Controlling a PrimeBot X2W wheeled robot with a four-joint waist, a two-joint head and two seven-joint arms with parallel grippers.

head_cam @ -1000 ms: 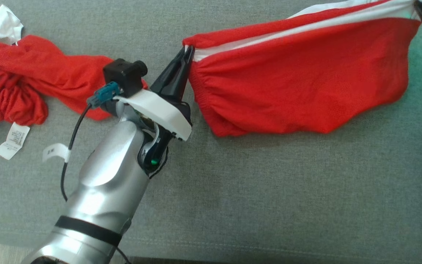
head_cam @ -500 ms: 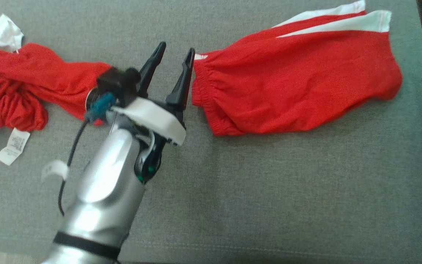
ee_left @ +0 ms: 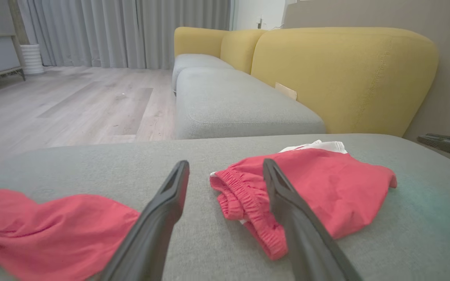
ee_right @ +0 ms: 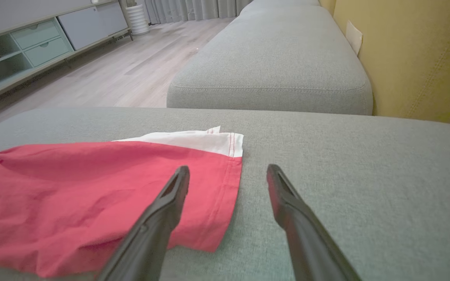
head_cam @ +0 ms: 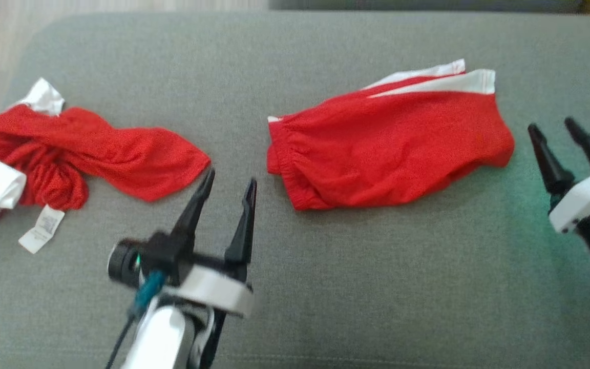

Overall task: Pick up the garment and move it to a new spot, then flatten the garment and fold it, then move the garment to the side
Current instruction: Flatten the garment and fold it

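Note:
The garment [head_cam: 387,148], red shorts with white side stripes, lies folded on the grey cushion [head_cam: 377,287], elastic waistband toward the left. It also appears in the left wrist view [ee_left: 318,191] and the right wrist view [ee_right: 92,195]. My left gripper [head_cam: 231,179] stands open and empty, below and left of the waistband, apart from the cloth. My right gripper [head_cam: 551,125] is open and empty just right of the shorts' hem. In the wrist views both the left gripper [ee_left: 225,168] and the right gripper [ee_right: 229,171] have their jaws spread wide.
A second red and white garment [head_cam: 69,154] lies crumpled at the cushion's left end, with a white label [head_cam: 41,230] beside it. Another grey seat cushion [ee_left: 233,105] and yellow backrests [ee_left: 346,74] lie beyond. Wooden floor lies past the cushion's left edge.
Both grippers opened and let go of the shorts, which dropped flat onto the cushion. Both arms drew back toward me. The camera also shifted, so the whole scene sits lower.

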